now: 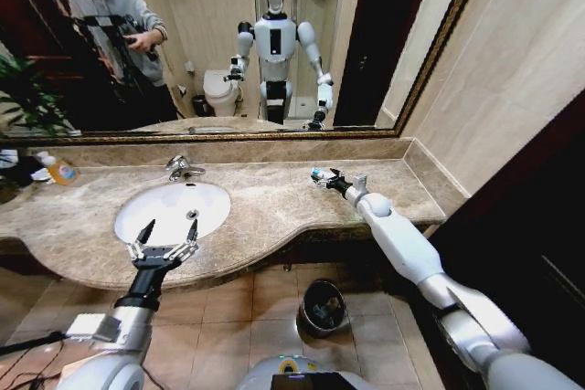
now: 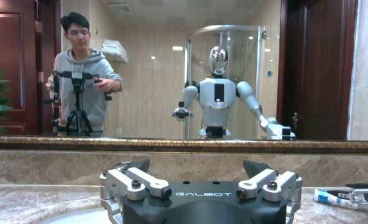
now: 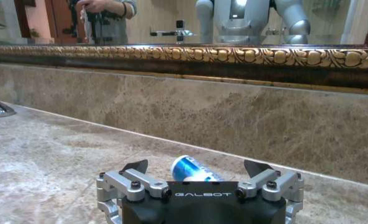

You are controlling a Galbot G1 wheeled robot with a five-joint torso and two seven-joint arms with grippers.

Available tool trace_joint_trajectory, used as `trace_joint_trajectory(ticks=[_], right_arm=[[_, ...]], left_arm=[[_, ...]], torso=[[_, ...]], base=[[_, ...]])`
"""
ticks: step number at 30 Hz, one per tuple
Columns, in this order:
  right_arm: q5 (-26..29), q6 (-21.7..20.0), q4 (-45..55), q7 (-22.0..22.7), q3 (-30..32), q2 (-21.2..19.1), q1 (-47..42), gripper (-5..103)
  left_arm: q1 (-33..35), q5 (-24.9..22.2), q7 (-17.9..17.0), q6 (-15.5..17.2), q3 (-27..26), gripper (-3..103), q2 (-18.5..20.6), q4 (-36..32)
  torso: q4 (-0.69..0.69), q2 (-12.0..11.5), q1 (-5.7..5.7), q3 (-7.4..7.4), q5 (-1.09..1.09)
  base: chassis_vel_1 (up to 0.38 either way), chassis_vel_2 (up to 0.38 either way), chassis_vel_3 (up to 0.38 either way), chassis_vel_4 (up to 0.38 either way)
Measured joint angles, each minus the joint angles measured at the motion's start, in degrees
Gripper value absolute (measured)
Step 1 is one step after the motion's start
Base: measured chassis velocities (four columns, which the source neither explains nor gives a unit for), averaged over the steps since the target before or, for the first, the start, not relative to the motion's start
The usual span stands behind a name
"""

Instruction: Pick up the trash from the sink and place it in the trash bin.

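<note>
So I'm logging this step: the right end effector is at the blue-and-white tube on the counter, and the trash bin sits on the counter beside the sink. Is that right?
Not quite. The trash bin stands on the floor tiles below the counter, as the head view shows. The rest holds: the right end effector is at the blue-and-white tube, which lies on the counter between its open fingers.

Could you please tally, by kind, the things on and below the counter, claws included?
Blue-and-white tube, lying between the open right claw's fingers: 1
Orange soap bottle: 1
Tap: 1
Sink: 1
Trash bin, on the floor: 1
Claws, left claw over the sink, right claw: 2
Total: 7
</note>
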Motion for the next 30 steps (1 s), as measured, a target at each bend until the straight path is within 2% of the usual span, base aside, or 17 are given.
trace_joint_trajectory(ticks=[7, 11, 13, 15, 16, 19, 22, 23, 25, 26, 28, 30], right_arm=[[0.5, -1.6, -7.7, -3.7, -3.1, 0.8, 4.9, 100], [-1.1, -1.7, -10.8, -3.9, -4.0, 1.9, 6.4, 102], [-1.3, -1.9, -11.3, -3.7, -4.0, 2.3, 6.7, 95], [-1.3, -2.0, -11.4, -3.7, -4.0, 2.3, 6.7, 95], [-1.0, -2.0, -11.2, -3.1, -4.1, 2.4, 6.7, 88], [-0.7, -2.0, -10.8, -2.9, -4.1, 2.4, 6.6, 84], [-1.2, -2.1, -10.2, -2.7, -4.1, 2.2, 6.3, 72], [-1.2, -2.1, -10.2, -2.7, -4.1, 2.2, 6.3, 72], [-1.8, -2.1, -9.7, -2.1, -4.0, 2.2, 6.1, 64], [-1.8, -2.1, -9.7, -2.1, -4.0, 2.2, 6.1, 64], [-1.9, -2.3, -9.3, -2.0, -4.0, 2.2, 5.9, 56], [-2.1, -2.3, -8.6, -2.2, -3.9, 2.2, 5.5, 52]], left_arm=[[0.0, 0.0, 0.0, 0.0, 0.0, 100, 0.0, 0.0], [0.0, 0.0, 0.0, 0.0, 0.0, 100, 0.0, 0.0], [0.0, 0.0, 0.0, 0.0, 0.0, 100, 0.0, 0.0], [0.0, 0.0, 0.0, 0.0, 0.0, 100, 0.0, 0.0], [0.0, 0.0, 0.0, 0.0, 0.0, 100, 0.0, 0.0], [0.0, 0.0, 0.0, 0.0, 0.0, 100, 0.0, 0.0], [0.0, 0.0, 0.0, 0.0, 0.0, 100, 0.0, 0.0], [0.0, 0.0, 0.0, 0.0, 0.0, 100, 0.0, 0.0], [0.0, 0.0, 0.0, 0.0, 0.0, 100, 0.0, 0.0], [0.0, 0.0, 0.0, 0.0, 0.0, 100, 0.0, 0.0], [0.0, 0.0, 0.0, 0.0, 0.0, 100, 0.0, 0.0], [0.0, 0.0, 0.0, 0.0, 0.0, 100, 0.0, 0.0]], torso=[[0.01, 0.0, 0.00, 0.00, 0.00], [0.01, 0.0, 0.00, 0.00, 0.00], [0.00, 0.0, 0.00, -0.01, -0.01], [0.00, 0.0, 0.00, -0.01, -0.01], [0.00, 0.0, -0.01, -0.01, -0.01], [0.00, 0.0, -0.01, 0.00, 0.01], [0.00, 0.0, -0.01, 0.00, 0.01], [0.00, 0.0, -0.01, 0.00, 0.01], [0.00, 0.0, -0.01, 0.00, 0.00], [0.00, 0.0, -0.01, 0.00, 0.00], [0.01, 0.0, -0.01, 0.00, 0.01], [0.01, 0.0, 0.00, 0.00, 0.01]], base=[[0.000, 0.000, 0.000, 0.000], [0.000, 0.000, 0.000, 0.000], [0.000, 0.000, 0.000, 0.000], [0.000, 0.000, 0.000, 0.000], [0.000, 0.000, 0.000, 0.000], [0.000, 0.000, 0.000, 0.000], [0.000, 0.000, 0.000, 0.000], [0.000, 0.000, 0.000, 0.000], [0.000, 0.000, 0.000, 0.000], [0.000, 0.000, 0.000, 0.000], [0.000, 0.000, 0.000, 0.000], [0.000, 0.000, 0.000, 0.000]])
